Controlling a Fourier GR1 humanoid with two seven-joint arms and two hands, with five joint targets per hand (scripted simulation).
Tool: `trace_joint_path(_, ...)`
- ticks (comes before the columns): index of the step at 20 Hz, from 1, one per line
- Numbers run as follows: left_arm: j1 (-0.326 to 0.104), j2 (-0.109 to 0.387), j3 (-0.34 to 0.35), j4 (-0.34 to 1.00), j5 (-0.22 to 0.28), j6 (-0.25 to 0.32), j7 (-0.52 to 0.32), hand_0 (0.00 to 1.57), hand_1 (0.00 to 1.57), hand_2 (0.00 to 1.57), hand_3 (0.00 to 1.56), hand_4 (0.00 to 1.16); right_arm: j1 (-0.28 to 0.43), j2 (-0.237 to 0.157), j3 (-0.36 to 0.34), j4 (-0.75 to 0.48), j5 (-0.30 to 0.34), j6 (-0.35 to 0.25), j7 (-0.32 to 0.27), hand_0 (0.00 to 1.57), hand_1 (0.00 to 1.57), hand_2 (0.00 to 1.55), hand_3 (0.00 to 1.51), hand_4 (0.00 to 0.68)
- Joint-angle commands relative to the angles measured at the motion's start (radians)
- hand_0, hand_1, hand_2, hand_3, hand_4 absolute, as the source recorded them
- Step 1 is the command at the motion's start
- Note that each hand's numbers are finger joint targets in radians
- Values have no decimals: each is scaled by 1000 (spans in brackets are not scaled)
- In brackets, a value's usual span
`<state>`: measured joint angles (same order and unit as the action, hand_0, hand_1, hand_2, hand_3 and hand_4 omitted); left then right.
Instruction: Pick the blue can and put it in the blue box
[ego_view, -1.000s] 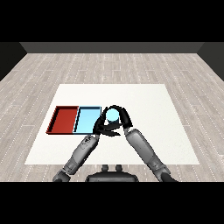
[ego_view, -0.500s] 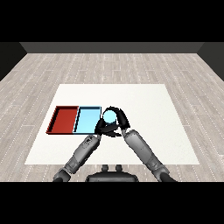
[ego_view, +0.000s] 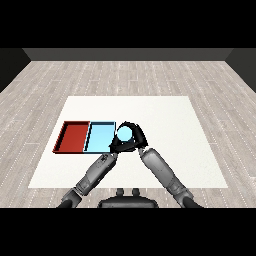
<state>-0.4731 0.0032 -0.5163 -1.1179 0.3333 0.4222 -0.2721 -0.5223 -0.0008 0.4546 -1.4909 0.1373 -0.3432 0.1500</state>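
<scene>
Fingers of the right robot hand (ego_view: 134, 138) curl round the blue can (ego_view: 124, 133), which sits upright in that grasp just at the three o'clock edge of the blue tray (ego_view: 100, 138), its pale round top facing up. The left robot hand (ego_view: 116, 146) lies close under the can at about six o'clock of it, dark against the other hand, and I cannot tell whether its fingers are straight or curled. The red tray (ego_view: 74, 136) lies touching the blue tray at its nine o'clock side, both on the white desk (ego_view: 175, 120). A can like this is probably light and stiff, with a smooth round wall that could slip or roll if tilted, so the sensible hold is round the middle of its side, as it appears now, kept upright until it is over the blue tray.
</scene>
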Motion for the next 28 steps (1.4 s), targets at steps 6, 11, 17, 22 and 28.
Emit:
trace_joint_path(6, 19, -3, -4, -71, -22, 112, -3, 1571, 1571, 1561, 1476, 1137, 18, 1, -7, -27, -77, -5, 12, 1434, 1434, 1380, 1296, 377)
trace_joint_path(11, 27, -3, 15, -40, -26, 82, -41, 1571, 1571, 1571, 1488, 1128, 50, 1, -40, -25, -48, 62, -14, 0, 0, 0, 0, 0)
trace_joint_path(17, -20, -3, 16, 9, -5, 107, -78, 1571, 1571, 1571, 1488, 1128, 13, 1, -49, -34, -20, 102, 25, 0, 0, 0, 0, 0)
trace_joint_path(22, 96, 24, 50, -84, -96, 33, -53, 1571, 1571, 1571, 1488, 1133, 74, 0, -115, 3, -54, 138, -84, 0, 0, 0, 0, 0)
trace_joint_path(28, 107, 23, 90, 4, -121, 45, -100, 1571, 1571, 1571, 1484, 1131, 146, -60, -240, -107, -160, 152, -86, 0, 0, 0, 0, 0)
